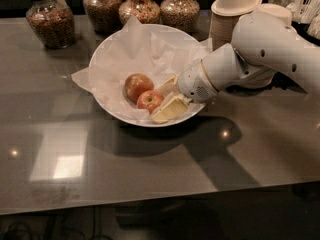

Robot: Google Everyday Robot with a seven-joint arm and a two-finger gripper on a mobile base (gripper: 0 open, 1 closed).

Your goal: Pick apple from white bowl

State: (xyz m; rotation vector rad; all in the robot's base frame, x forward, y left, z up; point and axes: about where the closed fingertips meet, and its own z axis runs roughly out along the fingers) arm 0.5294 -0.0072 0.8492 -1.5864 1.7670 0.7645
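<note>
Sitting low inside the wide, shallow, round white bowl (107, 59), the jaws hang off the smooth white robot arm (270, 49) on the bowl's right side. State: partly open, gripping nothing. The 2 cream plastic fingers (171, 109) are flat, blunt wedges, 1 on the camera side and 1 on the far side.

Key relation: the brighter red round apple with a yellowish top (150, 100) lies directly ahead of the jaws, at the mouth of the gap, with its near flank just between the 2 fingertips. Cannot tell whether either finger touches it. The apple is round with no long axis, so any closing line across its middle should serve. Judgement: a small advance, then close.

A duller brownish-red apple with yellow patches (137, 85) lies ahead of the far-side fingertip, just beside the target, possibly touching it. Risk: that finger may nudge it or wedge between the 2 fruits.

Materials:
- The apple skin looks smooth, waxy and firm.
- Crumpled thin white paper (135, 49) lines the bowl under the jaws and could bunch or slide under the near finger.
- The bowl is hard and smooth, on a dark glossy bench (150, 179) that reflects the lights.

Behind the jaws stands a stack of small beige disposable bowls (232, 14). Beyond the bowl, well apart, are 4 glass jars of dry grain (50, 21).
</note>
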